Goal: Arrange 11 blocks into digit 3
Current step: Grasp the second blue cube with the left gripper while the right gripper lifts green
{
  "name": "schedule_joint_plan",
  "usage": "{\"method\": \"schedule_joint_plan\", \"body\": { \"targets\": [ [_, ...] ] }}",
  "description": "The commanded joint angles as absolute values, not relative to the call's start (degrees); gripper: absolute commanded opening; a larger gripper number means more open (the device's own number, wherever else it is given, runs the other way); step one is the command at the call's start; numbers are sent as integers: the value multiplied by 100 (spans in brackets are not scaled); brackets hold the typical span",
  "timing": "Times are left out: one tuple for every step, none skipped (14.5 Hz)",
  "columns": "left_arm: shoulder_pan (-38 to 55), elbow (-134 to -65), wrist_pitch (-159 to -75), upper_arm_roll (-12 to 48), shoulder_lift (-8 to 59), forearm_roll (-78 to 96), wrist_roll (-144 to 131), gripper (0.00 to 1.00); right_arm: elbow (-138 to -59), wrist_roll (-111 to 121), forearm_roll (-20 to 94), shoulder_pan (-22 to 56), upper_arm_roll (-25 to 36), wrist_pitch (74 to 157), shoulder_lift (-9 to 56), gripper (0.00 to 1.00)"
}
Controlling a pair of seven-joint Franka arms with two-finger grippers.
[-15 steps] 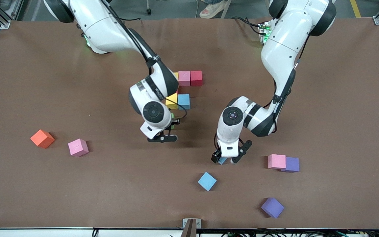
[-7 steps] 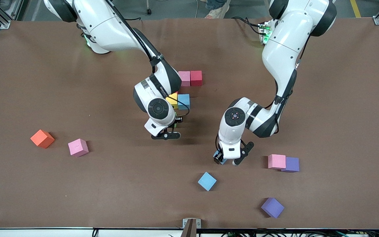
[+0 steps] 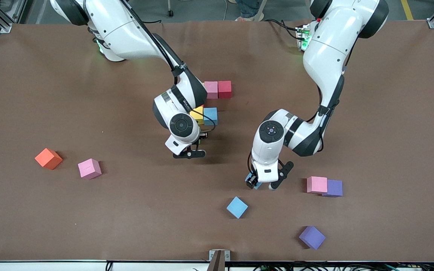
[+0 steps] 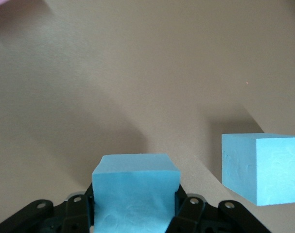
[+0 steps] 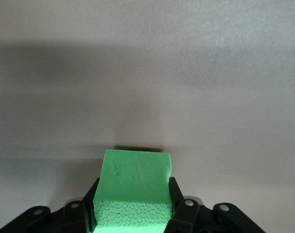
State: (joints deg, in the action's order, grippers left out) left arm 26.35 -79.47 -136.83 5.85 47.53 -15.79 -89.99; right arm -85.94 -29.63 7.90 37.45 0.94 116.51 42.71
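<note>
Down low, left gripper with jaws clenched on a light blue cube beside another light blue cube; right gripper grasping a green cube just off the yellow cube

Left pincer on light blue cube, pink cube touching purple cube

Left pincer is clamped low over the table; right pincer is clamped too, arm bent downward.
</note>
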Motion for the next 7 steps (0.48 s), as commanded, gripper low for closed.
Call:
{"method": "schedule_joint_plan", "body": {
  "targets": [
    [2680,-8033,-13220,615,4466,-1503,-9201,21,-8763,-2874,914,3823,123,11751,4184,43],
    [2698,-8033,-13053,624,4413,-1503,-9289,22,-8771,-2883,923,3832,123,11786,4184,43],
    [2698,-8033,-12843,668,4360,-1503,-9412,22,-8789,-2883,966,3841,123,11795,4184,43],
    [2672,-8042,-12632,816,4342,-1503,-9570,22,-8806,-2874,1045,3850,123,11795,4184,43],
    [2654,-8033,-12482,896,4333,-1503,-9728,22,-8798,-2874,1072,3858,123,11804,4184,43],
    [2654,-8042,-12385,957,4324,-1503,-9921,22,-8798,-2874,1072,3858,123,11804,4184,43],
    [2646,-8042,-12245,1036,4333,-1503,-10106,22,-8798,-2865,1072,3858,123,11804,4184,43]
  ]
}}
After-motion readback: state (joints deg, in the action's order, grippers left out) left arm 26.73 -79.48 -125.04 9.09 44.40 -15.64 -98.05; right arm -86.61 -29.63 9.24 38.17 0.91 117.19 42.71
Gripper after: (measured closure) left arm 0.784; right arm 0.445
